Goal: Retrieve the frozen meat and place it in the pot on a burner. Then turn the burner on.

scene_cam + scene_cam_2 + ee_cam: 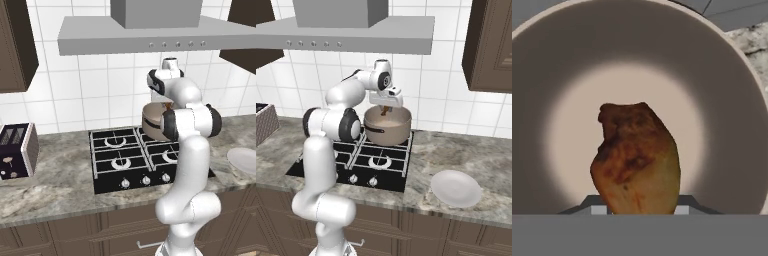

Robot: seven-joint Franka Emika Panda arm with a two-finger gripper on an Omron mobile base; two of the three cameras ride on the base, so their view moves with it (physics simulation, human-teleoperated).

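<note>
The frozen meat [637, 160], a reddish-brown lump with lighter patches, hangs in my gripper [641, 206], which is shut on it. Below it lies the pale beige inside of the pot [567, 125]. From the right base view my gripper [385, 106] hovers over the pot's mouth with the meat [385, 111] just above the rim of the tan-brown pot [388, 131]. The pot [151, 124] stands on the back right burner of the black cooktop; that burner is hidden under it. In the left base view my arm covers part of the pot.
A free burner [120, 163] lies at the front of the cooktop, with silver knobs [145, 180] along its front edge. A white plate [456, 188] rests on the counter to the right. A toaster [17, 150] stands far left. The range hood [150, 35] hangs overhead.
</note>
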